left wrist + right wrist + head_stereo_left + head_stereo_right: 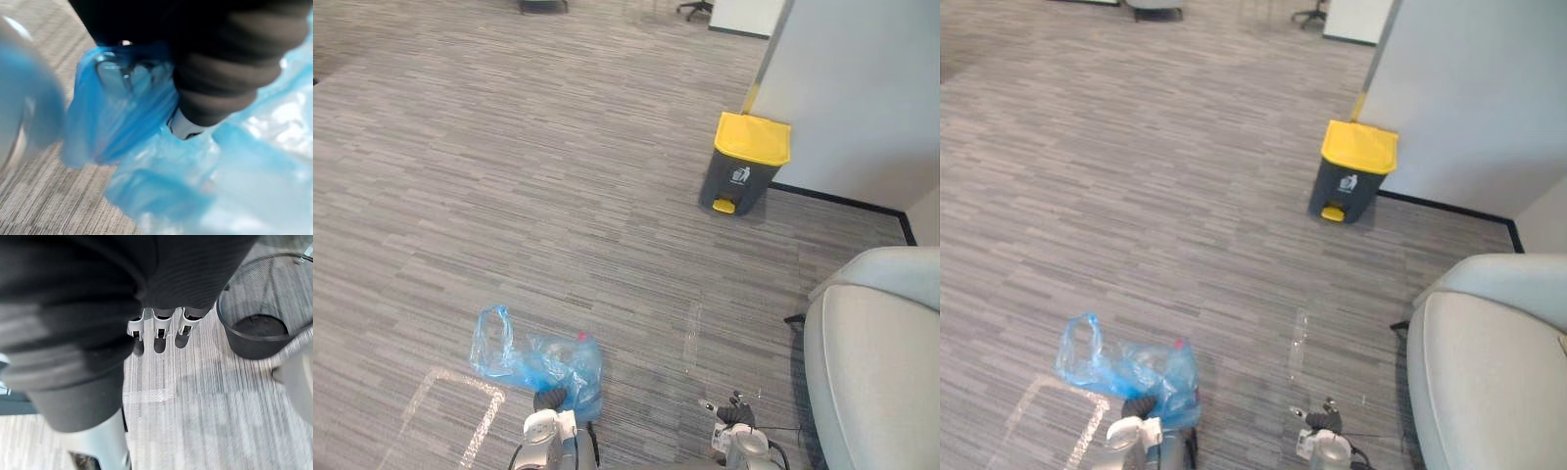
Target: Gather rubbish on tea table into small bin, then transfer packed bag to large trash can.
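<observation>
My left hand (551, 399) sits low at my left side with the blue bag (533, 362) in its grip. In the left wrist view the thin blue film is bunched and pulled taut where it runs under the dark cover. One silver finger (183, 128) presses into the folds, and the rest of my fingers are buried in the plastic. The bag billows forward from the hand, crumpled and part see-through. One loop handle (494, 338) flops open to the left, and a small red bit (581, 336) shows through near the top. Its lower edge touches my fingers, and its bulk lies just beyond them over the grey striped carpet (509, 176), beside a pale tape outline (460, 392).

My right hand (734, 415) hangs low on the other side, well apart from the bag. In its wrist view my fingers (161, 325) point down in a loose row with nothing in them. A black mesh bin (259, 333) stands on the carpet just past them, not touched.

The large trash can (744, 166) is dark grey and its yellow lid (753, 137) is down. It stands ahead and to the right against the pale wall (862, 88), well away from both hands. A light grey sofa (881, 362) is near my right hand.
</observation>
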You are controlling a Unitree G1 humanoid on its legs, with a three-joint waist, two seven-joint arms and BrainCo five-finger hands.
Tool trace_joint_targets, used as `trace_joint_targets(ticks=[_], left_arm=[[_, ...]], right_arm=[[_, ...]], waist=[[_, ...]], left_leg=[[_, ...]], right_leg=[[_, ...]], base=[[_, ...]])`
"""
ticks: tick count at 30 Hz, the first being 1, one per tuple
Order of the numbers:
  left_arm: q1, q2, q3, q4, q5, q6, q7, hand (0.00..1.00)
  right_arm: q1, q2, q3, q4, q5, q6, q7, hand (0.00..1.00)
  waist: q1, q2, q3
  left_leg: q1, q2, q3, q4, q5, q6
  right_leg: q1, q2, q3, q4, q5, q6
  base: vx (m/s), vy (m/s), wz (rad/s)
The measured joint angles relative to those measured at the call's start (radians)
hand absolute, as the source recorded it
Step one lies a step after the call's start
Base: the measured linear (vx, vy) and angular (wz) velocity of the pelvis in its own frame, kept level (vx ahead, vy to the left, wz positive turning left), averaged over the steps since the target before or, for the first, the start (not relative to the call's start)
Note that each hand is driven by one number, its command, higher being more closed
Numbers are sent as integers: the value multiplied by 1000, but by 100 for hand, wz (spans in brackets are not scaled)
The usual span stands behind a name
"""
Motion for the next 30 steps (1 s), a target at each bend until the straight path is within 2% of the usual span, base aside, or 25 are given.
trace_joint_targets(ticks=[1,2,4,6,7,8,9,10,11,12,13,15,16,18,21,23,24,25,26,28,30], left_arm=[[3,3,0,6,0,1,1,100],[3,6,-1,12,0,2,1,100],[-5,13,-4,23,-2,2,2,100],[-16,14,-7,45,-9,3,1,100],[-18,19,-8,59,-9,3,1,100],[-17,29,-14,76,-9,3,1,100],[-16,35,-19,82,-9,4,1,100],[-19,44,-26,93,-9,8,1,100],[-19,37,-26,92,-8,8,-2,100],[-20,33,-25,88,-8,8,-1,100],[-20,31,-24,86,-8,8,-1,100],[-15,18,6,67,-8,8,-2,100],[-7,3,14,48,-9,7,-3,100],[1,-10,12,35,-13,7,-5,100],[-4,-15,13,15,-20,6,-5,100],[-12,-15,10,8,-19,4,-5,100],[-13,-15,9,8,-19,4,-5,100],[-8,-15,4,10,-19,3,-5,100],[-5,-11,3,12,-18,2,-4,100],[-15,-2,1,10,-19,2,-2,100],[-17,-4,1,13,-19,4,-2,100]], right_arm=[[5,-1,-2,1,0,2,-1,0],[10,-1,-3,1,0,2,-1,0],[15,-1,-7,-5,-3,1,-2,0],[7,-7,-13,-4,-3,1,-3,0],[-5,-7,-17,5,-3,0,-3,0],[-19,-8,-25,26,-3,0,-3,0],[-20,-8,-28,33,-5,1,-3,0],[-23,-14,-38,40,-5,1,-1,0],[-32,-26,-50,41,-5,1,-1,0],[-36,-30,-53,42,-5,1,-1,0],[-37,-32,-56,48,-4,1,0,0],[-26,-26,-49,53,-3,4,1,0],[-26,-25,-33,53,-2,4,0,0],[-31,-13,-22,53,-2,4,-1,0],[-41,2,-26,54,-1,10,-1,0],[-33,2,-42,53,-1,13,-7,0],[-30,2,-46,53,-1,13,-8,0],[-18,-4,-45,53,-2,12,-11,0],[-8,-6,-43,61,0,15,-11,0],[3,-6,-38,60,-3,20,-5,0],[8,-3,-42,56,-4,22,-3,0]], waist=[[-2,5,4],[-4,5,3],[-18,1,1],[-37,0,0],[-51,0,0],[-53,-3,0],[-53,-6,-2],[-57,-1,-1],[-54,28,-5],[-53,35,-2],[-54,40,1],[-54,48,2],[-44,51,6],[-38,41,11],[-18,26,18],[-15,13,27],[-15,14,27],[-14,29,18],[-1,19,11],[-5,-13,-12],[5,-16,-7]], left_leg=[[49,-2,29,-32,-17,-6],[71,-3,36,-49,-22,-2],[139,-6,53,-115,-23,-5],[174,-7,54,-155,-27,-10],[196,-7,60,-173,-30,-16],[221,-10,71,-183,-32,-39],[233,-15,73,-186,-37,-46],[267,-12,57,-191,-54,-68],[271,4,29,-179,-47,-76],[269,13,17,-154,-47,-77],[261,27,2,-96,-48,-77],[140,97,-65,265,-23,-100],[72,139,-77,446,-27,-111],[7,161,-66,549,-60,-99],[-58,153,-3,433,-97,-81],[-101,103,-10,190,-76,-61],[-100,92,-20,137,-60,-58],[-101,60,-78,-35,41,-63],[-80,28,-84,-44,108,-53],[-79,-24,-63,-54,68,-25],[-33,-39,-18,-44,29,-4]], right_leg=[[-57,-11,-15,102,1,3],[-82,-17,-42,135,-6,-1],[-154,-20,-150,156,-61,-6],[-191,-7,-241,49,-91,-20],[-202,8,-285,-79,-80,-34],[-205,32,-303,-222,-26,-62],[-205,42,-301,-283,9,-68],[-188,65,-297,-327,79,-123],[-174,83,-305,-320,50,-131],[-168,88,-307,-314,26,-136],[-148,94,-312,-309,2,-136],[-46,129,-323,-361,-27,-143],[14,158,-307,-395,-46,-161],[77,175,-275,-426,-68,-164],[138,168,-215,-465,-71,-162],[193,128,-186,-510,-78,-126],[202,122,-181,-517,-82,-115],[216,112,-156,-527,-103,-68],[229,89,-124,-528,-119,-39],[223,36,-115,-514,-110,-34],[182,3,-69,-396,-104,-25]], base=[[215,263,-76],[202,136,-55],[229,57,-25],[308,-36,6],[347,-107,6],[381,-122,0],[478,-150,-3],[508,-144,-6],[507,-153,-3],[362,-127,-4],[428,-213,11],[460,-198,-2],[329,-67,-31],[421,-30,-56],[350,62,-69],[349,173,-46],[343,233,-37],[355,327,-49],[455,378,-35],[475,330,-12],[367,241,-52]])
